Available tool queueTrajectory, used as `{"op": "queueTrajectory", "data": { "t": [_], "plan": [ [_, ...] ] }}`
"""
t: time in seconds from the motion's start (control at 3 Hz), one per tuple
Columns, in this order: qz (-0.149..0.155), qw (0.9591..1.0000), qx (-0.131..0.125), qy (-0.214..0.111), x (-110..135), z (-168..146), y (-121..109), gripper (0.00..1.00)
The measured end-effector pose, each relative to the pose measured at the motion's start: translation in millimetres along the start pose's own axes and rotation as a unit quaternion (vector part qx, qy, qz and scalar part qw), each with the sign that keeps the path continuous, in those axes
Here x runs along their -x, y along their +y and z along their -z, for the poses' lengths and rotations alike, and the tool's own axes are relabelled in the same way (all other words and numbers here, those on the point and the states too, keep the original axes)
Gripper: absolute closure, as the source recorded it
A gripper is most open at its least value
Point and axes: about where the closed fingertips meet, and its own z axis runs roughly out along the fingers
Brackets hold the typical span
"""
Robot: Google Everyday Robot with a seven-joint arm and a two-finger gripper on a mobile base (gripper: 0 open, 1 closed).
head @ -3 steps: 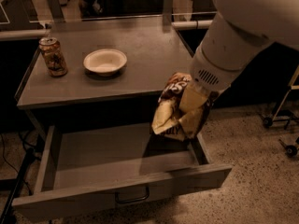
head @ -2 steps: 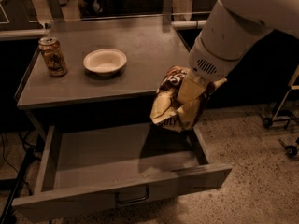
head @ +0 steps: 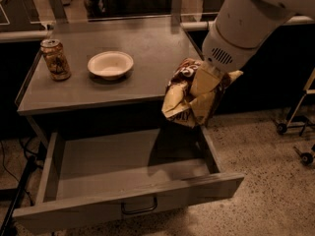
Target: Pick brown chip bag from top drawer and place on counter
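**Lifted higher since a second ago, bag now level with desk edge**

Raised a little and drawn nearer the desk [head: 147,58] over the last second. Clamped tight in the end effector [head: 203,98], which grips the brown chip bag [head: 178,90] from above. Crumpled and tilted, hanging in the air above the right rear corner of the top drawer [head: 128,200], which stands pulled out. Overlaps the desk's front right corner from this angle; touching it or not, cannot tell.

On the desk, well apart to the left: white bowl [head: 110,64] near the middle, printed can [head: 55,59] upright by the left rim. Slanting down from the upper right, white arm [head: 246,23]. At the far right on the speckled floor [head: 266,181], wheeled frame [head: 295,122].
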Motion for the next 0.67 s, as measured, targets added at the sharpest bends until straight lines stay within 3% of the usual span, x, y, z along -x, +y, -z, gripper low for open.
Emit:
{"op": "queueTrajectory", "data": {
  "t": [0.33, 0.67],
  "plan": [
    [-0.013, 0.9998, -0.012, -0.008, 3.2, -0.7, -23.5, 1.00],
    [-0.030, 0.9988, -0.028, -0.029, 29.8, -7.8, -77.9, 1.00]
  ]
}}
